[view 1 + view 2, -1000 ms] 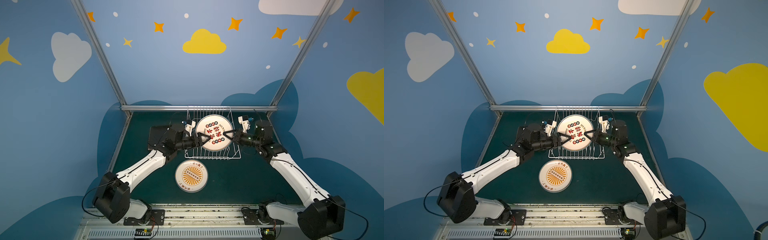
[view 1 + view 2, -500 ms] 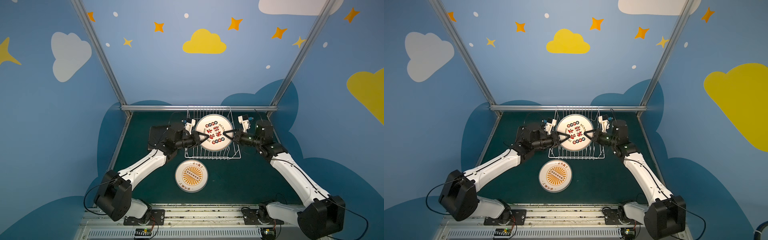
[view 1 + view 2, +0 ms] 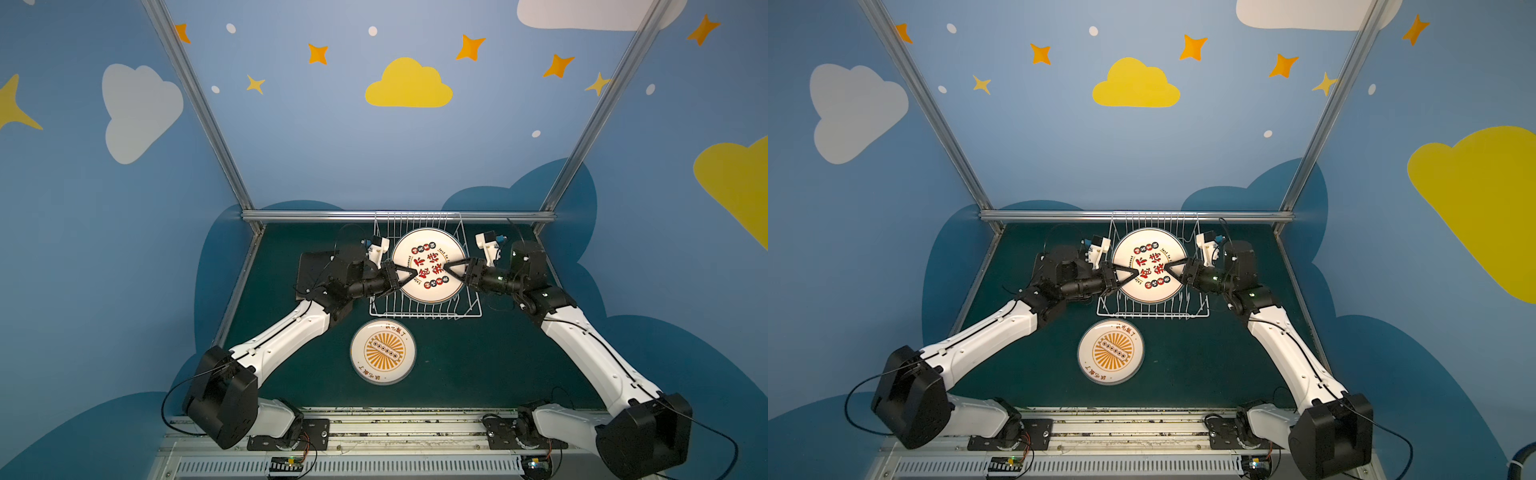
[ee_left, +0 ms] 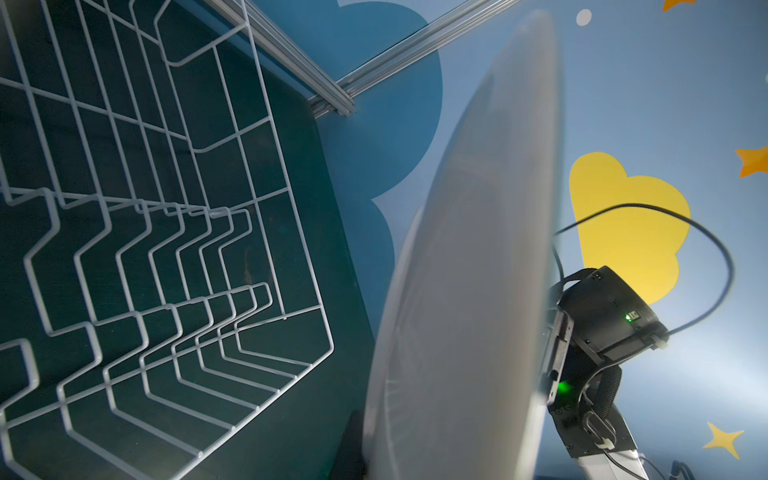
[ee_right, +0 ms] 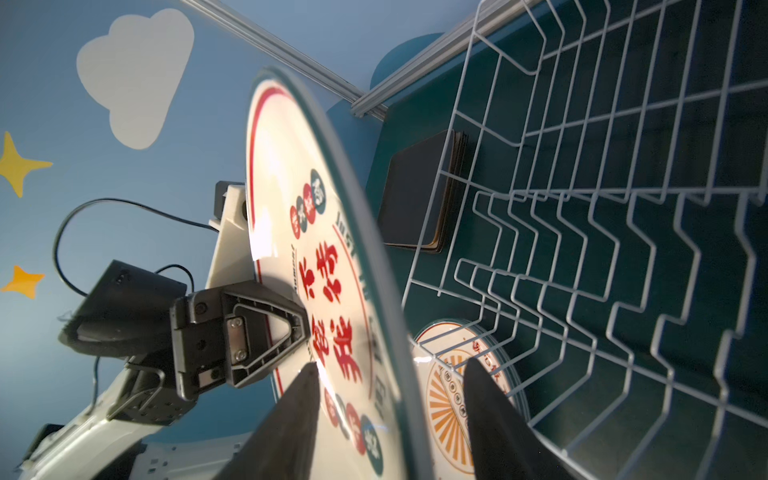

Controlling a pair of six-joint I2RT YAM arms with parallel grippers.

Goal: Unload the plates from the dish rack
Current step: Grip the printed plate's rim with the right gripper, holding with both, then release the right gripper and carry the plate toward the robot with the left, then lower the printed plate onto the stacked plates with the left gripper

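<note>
Lying flat on the green worktop [image 3: 478, 365]: a round white orange-sunburst plate [image 3: 382, 351]. Behind, over the white wire dish rack [image 3: 415, 313], left fingers [image 3: 405, 274] clamp the upright round red-black character plate [image 3: 429, 249]; right fingers [image 3: 457, 266] stand apart, so it may swing or slip.

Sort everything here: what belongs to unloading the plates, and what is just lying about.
Job: character plate, held over the dish rack; sunburst plate on the mat.
Just there: black square book-like thing; aluminium frame bar; painted cloud walls.
</note>
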